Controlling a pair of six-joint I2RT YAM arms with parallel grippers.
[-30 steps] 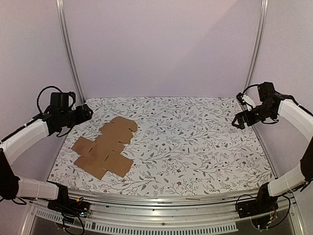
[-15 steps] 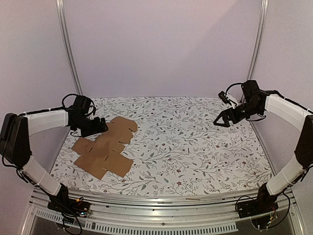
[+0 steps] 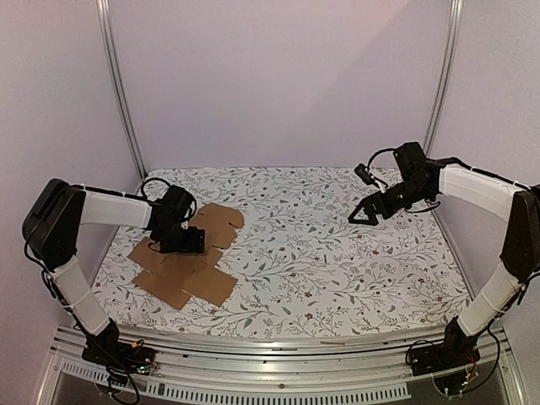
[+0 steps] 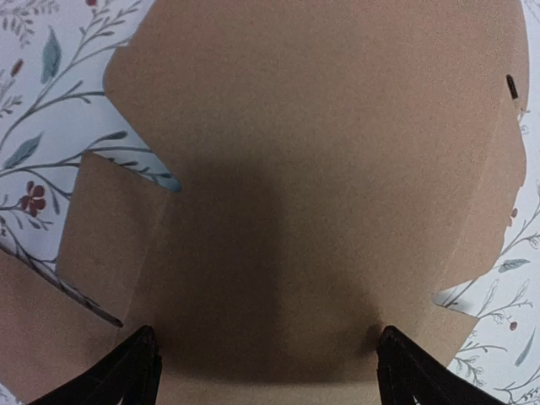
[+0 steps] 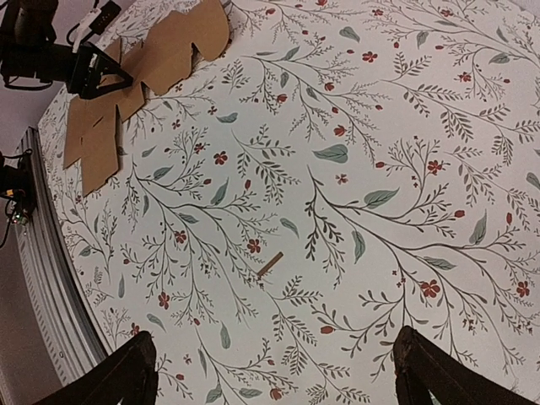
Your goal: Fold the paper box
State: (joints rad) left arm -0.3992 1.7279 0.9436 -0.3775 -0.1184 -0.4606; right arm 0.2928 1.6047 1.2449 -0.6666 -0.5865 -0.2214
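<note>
The paper box (image 3: pixel 187 278) is found as a flat die-cut sheet lying at the left of the floral table cover (image 3: pixel 337 253). It is judged light, thin, easily creased and liable to slide; a flap edge is advised as the hold. The left gripper (image 3: pixel 189 241) is spread wide over it, with nothing held. The right gripper (image 3: pixel 363 215) is likewise spread and empty, well apart.

left end effector (image 3: pixel 189 241): jaws spread wide, held low | right end effector (image 3: pixel 363 214): jaws spread wide, raised, angled downward

Robot lab enclosure: aluminium frame posts (image 3: pixel 119 84), plain lilac walls (image 3: pixel 278 76), floral-print table (image 3: pixel 337 253).
</note>
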